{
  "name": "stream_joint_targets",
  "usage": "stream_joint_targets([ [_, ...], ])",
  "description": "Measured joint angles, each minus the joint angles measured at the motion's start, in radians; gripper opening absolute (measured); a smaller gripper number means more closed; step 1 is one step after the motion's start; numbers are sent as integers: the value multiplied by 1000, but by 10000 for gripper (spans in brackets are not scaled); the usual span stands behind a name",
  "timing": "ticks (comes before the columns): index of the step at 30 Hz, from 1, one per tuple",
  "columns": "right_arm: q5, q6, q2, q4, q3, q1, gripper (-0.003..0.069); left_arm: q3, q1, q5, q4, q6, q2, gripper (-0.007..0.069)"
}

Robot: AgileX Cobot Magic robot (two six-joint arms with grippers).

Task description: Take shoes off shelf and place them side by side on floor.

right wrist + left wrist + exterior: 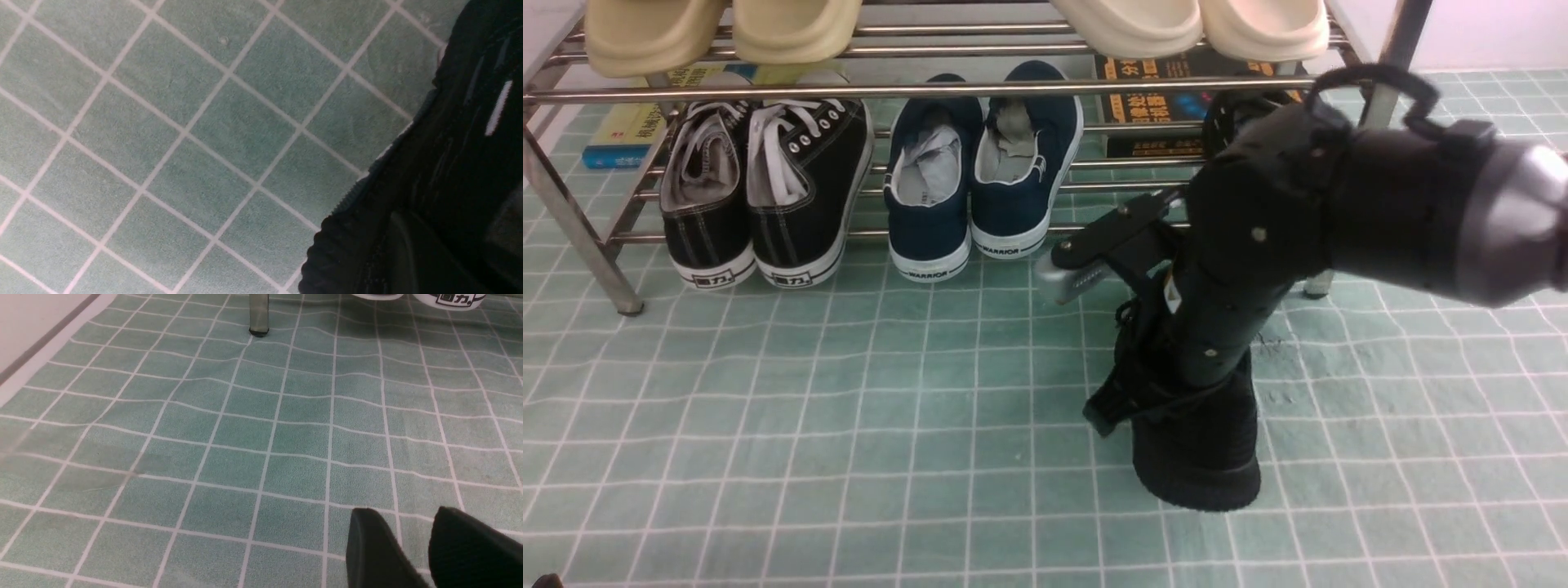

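Note:
One black knit sneaker (1201, 449) is held low over the pale green gridded floor (849, 408), toe toward the camera. My right gripper (1168, 400) reaches down into it from above and is shut on its collar. In the right wrist view the sneaker (449, 163) fills the corner, with a white stitch mark showing and a finger (408, 253) against its dark knit. The second black sneaker (1229, 114) stands on the lower tier of the silver shelf (915, 88), partly hidden behind the right arm. My left gripper (404, 512) hangs open over bare floor, holding nothing.
Black canvas sneakers with white laces (760, 196) and navy WARRIOR slip-ons (980, 180) stand on the lower tier. Beige slippers (719, 28) and cream slippers (1192, 24) sit on the top tier. Books (1168, 106) lie behind. A shelf leg (258, 314) stands ahead of the left gripper.

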Motion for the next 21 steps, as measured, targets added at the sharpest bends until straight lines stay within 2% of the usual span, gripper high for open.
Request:
stream_joint_targets([
  [3,0,1,28,26,0,0,37,0,0,0,0,0,0,242],
  [7,-3,1,63,74,0,0,112,0,0,0,0,0,0,242],
  [11,19,1,72,148,-12,0,267,0,0,0,0,0,0,242],
  [14,141,-16,72,178,-76,0,354,0,0,0,0,0,0,242],
  [17,256,-67,72,185,-154,0,368,0,0,0,0,0,0,242],
  [20,286,-116,63,185,-215,0,337,0,0,0,0,0,0,242],
  [21,288,-135,47,185,-235,0,297,0,0,0,0,0,0,242],
])
